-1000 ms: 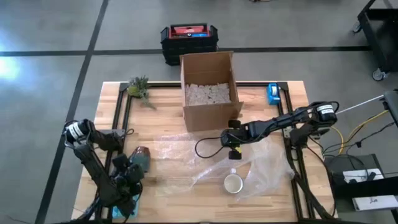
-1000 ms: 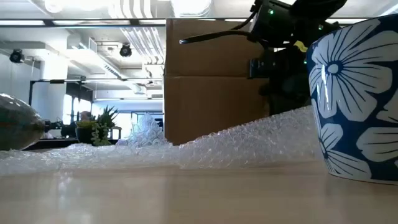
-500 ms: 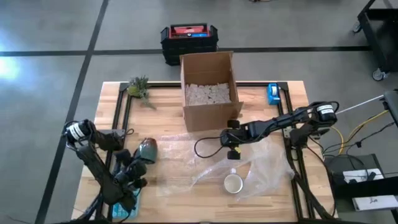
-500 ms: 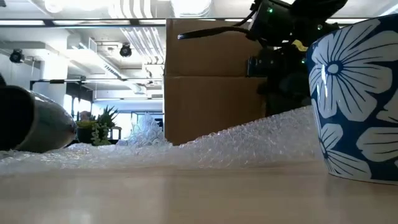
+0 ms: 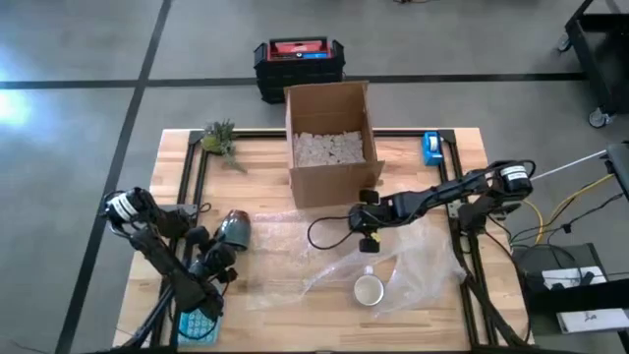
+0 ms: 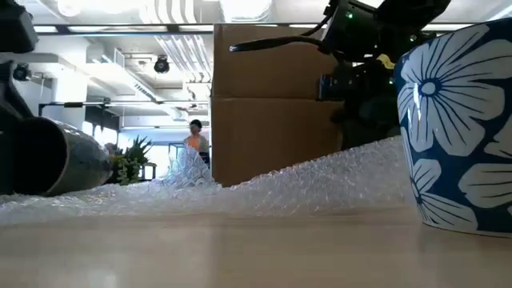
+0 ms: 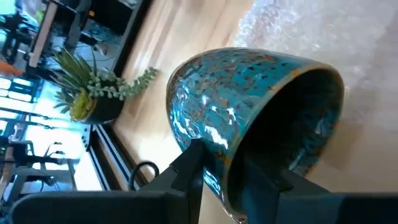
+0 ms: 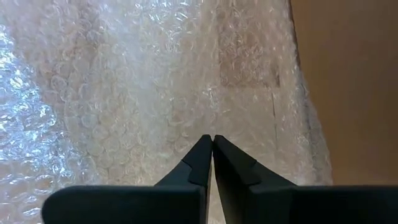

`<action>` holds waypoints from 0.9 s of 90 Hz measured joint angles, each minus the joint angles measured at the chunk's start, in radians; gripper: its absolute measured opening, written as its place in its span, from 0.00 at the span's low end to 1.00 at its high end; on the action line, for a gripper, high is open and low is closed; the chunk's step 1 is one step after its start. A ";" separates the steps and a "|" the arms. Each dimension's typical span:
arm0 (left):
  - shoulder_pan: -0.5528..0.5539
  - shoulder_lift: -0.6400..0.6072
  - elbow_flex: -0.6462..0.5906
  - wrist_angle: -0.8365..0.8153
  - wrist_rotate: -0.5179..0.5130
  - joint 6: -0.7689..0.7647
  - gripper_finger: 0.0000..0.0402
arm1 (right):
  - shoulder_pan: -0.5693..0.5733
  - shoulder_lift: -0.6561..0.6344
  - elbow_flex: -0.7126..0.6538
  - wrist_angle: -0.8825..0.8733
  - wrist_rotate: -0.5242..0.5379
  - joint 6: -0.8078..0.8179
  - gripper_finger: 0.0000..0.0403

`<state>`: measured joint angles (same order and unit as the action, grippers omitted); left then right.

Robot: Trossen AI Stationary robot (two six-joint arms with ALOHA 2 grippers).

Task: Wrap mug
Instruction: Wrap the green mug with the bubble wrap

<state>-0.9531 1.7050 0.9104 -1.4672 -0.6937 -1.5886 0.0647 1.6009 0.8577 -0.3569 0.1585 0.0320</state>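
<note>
Gripping teal mug (image 7: 249, 118), rim cropped

The high view hangs above and looks straight down on the whole table (image 5: 265, 167), with the cardboard box (image 5: 329, 143) toward 12 o'clock. The low view sits at tabletop level, very close to the flowered mug (image 6: 460, 128), facing level across the bubble wrap (image 6: 240, 196) to that same box (image 6: 272, 112). The left wrist view looks close along its fingers at the teal mug (image 7: 249, 118) with the plant (image 7: 93, 93) beyond; the high view shares both. The right wrist view looks close down onto bubble wrap (image 8: 137, 93).
</note>
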 joint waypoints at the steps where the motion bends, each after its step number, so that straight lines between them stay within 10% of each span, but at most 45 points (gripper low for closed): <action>1: 0.002 0.000 -0.003 0.001 -0.004 -0.001 0.16 | 0.000 0.000 0.000 0.000 0.000 0.000 0.01; 33: 0.059 0.000 -0.005 -0.041 -0.019 -0.024 0.01 | 0.000 0.000 -0.001 0.001 0.000 0.001 0.01; 81: 0.176 -0.210 0.424 -0.053 0.026 0.222 0.00 | 0.008 -0.053 0.075 -0.059 -0.009 0.013 0.01</action>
<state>-0.7772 1.4952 1.3343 -1.5198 -0.6678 -1.3668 0.0728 1.5482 0.9327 -0.4156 0.1492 0.0447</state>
